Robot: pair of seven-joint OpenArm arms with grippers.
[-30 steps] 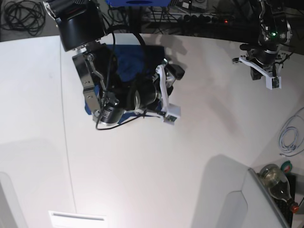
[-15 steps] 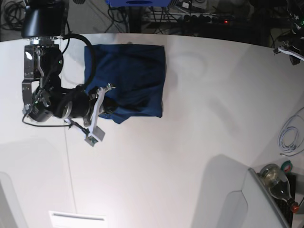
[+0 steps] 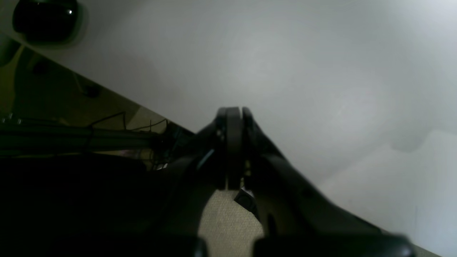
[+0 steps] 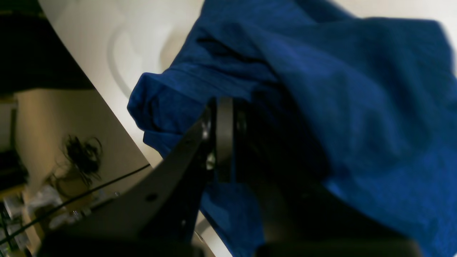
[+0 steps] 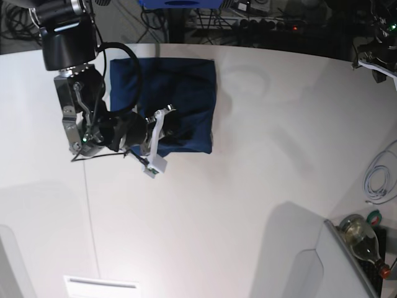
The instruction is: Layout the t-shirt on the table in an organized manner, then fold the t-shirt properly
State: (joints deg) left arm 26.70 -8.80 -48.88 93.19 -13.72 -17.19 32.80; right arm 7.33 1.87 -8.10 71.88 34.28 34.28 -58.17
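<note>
Your right gripper (image 5: 169, 121) sits at the near left edge of the t-shirt (image 5: 186, 93), its jaws pressed together. In the right wrist view the right gripper (image 4: 225, 139) shows its two dark fingers closed flat against each other, with folds of navy cloth bunched directly above and to the right of them; whether fabric is pinched between the jaws cannot be told from here. Half a second ago this arm hung higher and further left, with the jaws just reaching the shirt's near left corner. Now the arm has swung down and inward, so the jaws lie over the cloth itself. A second ago the same arm covered most of the shirt from above.

The t-shirt lies folded into a rough dark rectangle on the far left part of the white counter (image 5: 248, 186), ahead of and to the right of your right jaws. Its outline is much as it was half a second ago, though the near left corner is now hidden behind the wrist.

Your left gripper (image 3: 234, 117) has its jaws shut together on nothing, above the bare counter edge. In the base view only a piece of that arm shows at the far right corner, where it also was half a second ago; a second ago it hung further in over the counter.
</note>
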